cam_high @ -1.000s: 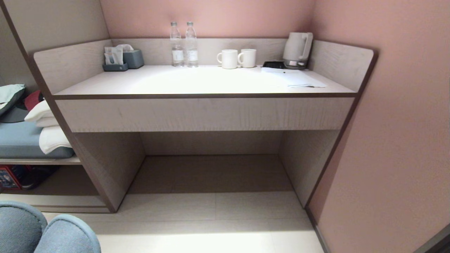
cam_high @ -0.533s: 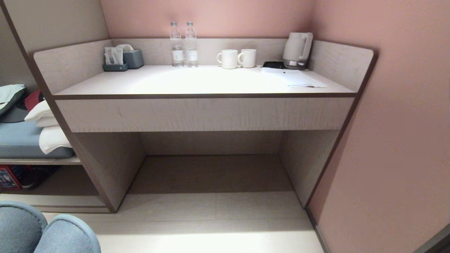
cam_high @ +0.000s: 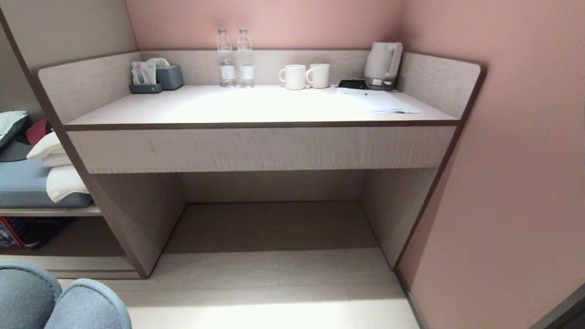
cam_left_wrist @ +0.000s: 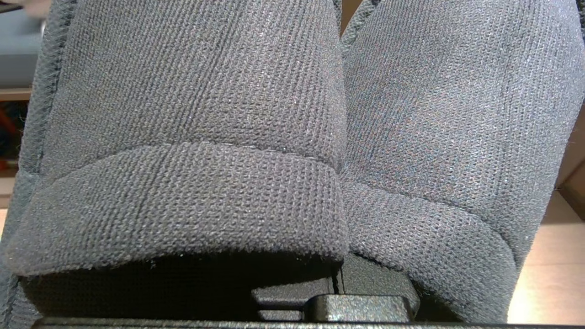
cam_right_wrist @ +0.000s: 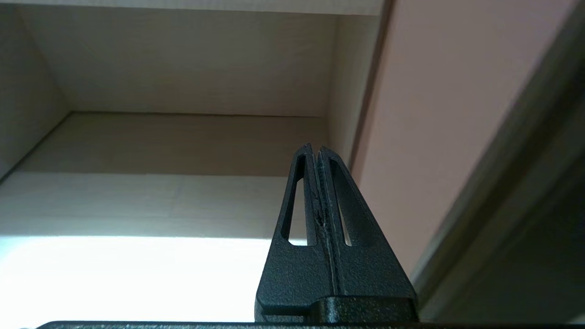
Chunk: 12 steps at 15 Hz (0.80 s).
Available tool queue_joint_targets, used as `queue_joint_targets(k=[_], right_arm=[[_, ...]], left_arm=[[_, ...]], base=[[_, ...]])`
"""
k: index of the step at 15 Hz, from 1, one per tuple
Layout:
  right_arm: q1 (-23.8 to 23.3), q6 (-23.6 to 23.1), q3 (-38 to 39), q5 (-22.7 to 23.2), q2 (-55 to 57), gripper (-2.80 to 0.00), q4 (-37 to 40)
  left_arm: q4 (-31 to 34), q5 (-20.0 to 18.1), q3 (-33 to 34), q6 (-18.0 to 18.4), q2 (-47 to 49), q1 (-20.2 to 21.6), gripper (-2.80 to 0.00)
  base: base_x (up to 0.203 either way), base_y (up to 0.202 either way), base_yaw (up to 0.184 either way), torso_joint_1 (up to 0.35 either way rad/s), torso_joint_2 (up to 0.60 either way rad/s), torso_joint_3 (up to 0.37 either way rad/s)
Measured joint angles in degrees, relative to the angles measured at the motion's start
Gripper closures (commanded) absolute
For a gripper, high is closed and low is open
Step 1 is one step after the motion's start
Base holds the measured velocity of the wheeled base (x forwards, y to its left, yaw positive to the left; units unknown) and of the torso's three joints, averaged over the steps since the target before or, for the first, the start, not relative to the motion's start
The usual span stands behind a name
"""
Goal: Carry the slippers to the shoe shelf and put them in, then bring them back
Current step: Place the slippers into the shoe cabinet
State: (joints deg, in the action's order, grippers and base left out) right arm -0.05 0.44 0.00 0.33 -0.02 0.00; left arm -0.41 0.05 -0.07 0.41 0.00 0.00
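The left gripper (cam_left_wrist: 338, 292) is pinching the knitted charcoal slippers (cam_left_wrist: 205, 137); the right gripper (cam_right_wrist: 315, 153) is hanging with fingers pressed together

Slippers (cam_high: 59, 301) are seen near left, toes side by side. Desk (cam_high: 256, 107) is centred ahead, wall (cam_high: 502, 183) on its right. On it, far edge, left to right: tissue box (cam_high: 170, 76), bottles (cam_high: 235, 58), mugs (cam_high: 304, 76), kettle (cam_high: 383, 64). Shoe shelf (cam_high: 64, 246) is left of the desk, under the bench cushion (cam_high: 27, 187).

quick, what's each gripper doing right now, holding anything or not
Left gripper: closed on the slippers, which fill its wrist view.
Right gripper: closed, holding nothing, pointing at the desk kneehole.
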Motion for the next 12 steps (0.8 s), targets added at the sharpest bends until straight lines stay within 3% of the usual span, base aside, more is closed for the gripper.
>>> queue_joint_targets(k=[2, 12], right_arm=[[0.02, -0.02, -0.02, 0.00, 0.00, 0.00, 0.00], [-0.02, 0.00, 0.00, -0.02, 0.00, 0.00, 0.00]], left_arm=[[0.01, -0.02, 0.00, 0.05, 0.00, 0.00, 0.00], [0.00, -0.05, 0.00, 0.03, 0.00, 0.00, 0.00]], base=[[0.004, 0.089, -0.003, 0.006, 0.00, 0.007], [0.000, 0.197, -0.002, 0.002, 0.00, 0.003]])
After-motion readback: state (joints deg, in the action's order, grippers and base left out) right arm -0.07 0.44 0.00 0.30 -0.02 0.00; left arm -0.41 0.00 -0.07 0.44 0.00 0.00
